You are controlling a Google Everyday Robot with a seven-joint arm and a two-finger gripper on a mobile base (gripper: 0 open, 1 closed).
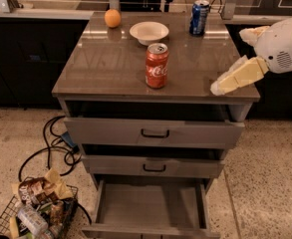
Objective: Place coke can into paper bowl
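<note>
The red coke can (pixel 157 65) stands upright on the brown cabinet top (pixel 105 68), near the front middle. The white paper bowl (pixel 149 32) sits behind it toward the back and looks empty. My gripper (pixel 227 61) comes in from the right at the cabinet top's front right edge, well to the right of the can. It is open and holds nothing; its lower finger (pixel 235 77) points left toward the can.
A blue soda can (pixel 200 17) stands at the back right and an orange fruit (pixel 112 18) at the back left. The bottom drawer (pixel 150 205) is pulled out. A wire basket of trash (pixel 36 210) and cables (pixel 56 143) lie on the floor at left.
</note>
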